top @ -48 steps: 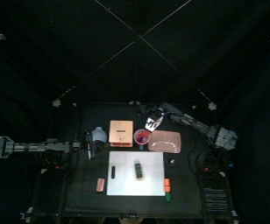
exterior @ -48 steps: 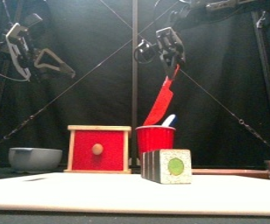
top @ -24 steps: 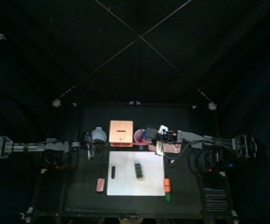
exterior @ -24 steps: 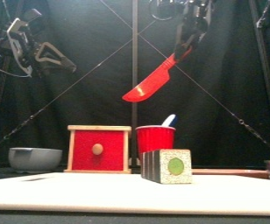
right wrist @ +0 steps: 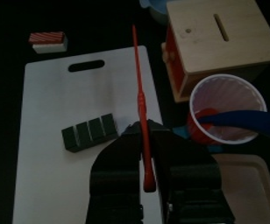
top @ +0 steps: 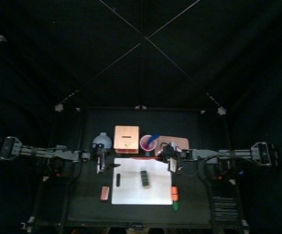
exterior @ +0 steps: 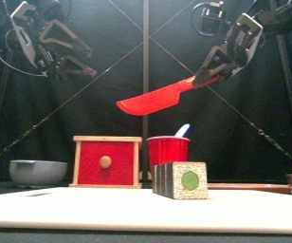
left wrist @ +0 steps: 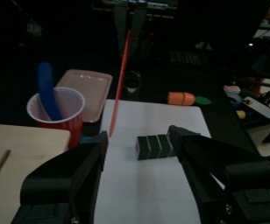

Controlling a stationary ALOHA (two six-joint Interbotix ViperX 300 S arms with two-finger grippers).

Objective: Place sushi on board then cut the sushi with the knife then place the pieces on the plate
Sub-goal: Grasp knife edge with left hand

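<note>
Top view: the sushi (top: pixel 145 176) is lying on the board (top: pixel 125 194). The left gripper (top: pixel 100 158) and the right gripper (top: pixel 170 155) are hovering near the board's back corners.

Front view: the right gripper is pinching the red knife (exterior: pixel 155 95) high up, with the blade slanting down toward the left arm.

Left wrist view: the left jaws are standing spread and holding nothing.

Right wrist view: the knife is pointing out over the board, beside the sushi.

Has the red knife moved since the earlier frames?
Yes. The red knife has swung from upright above the red cup to nearly level, blade pointing left.
</note>
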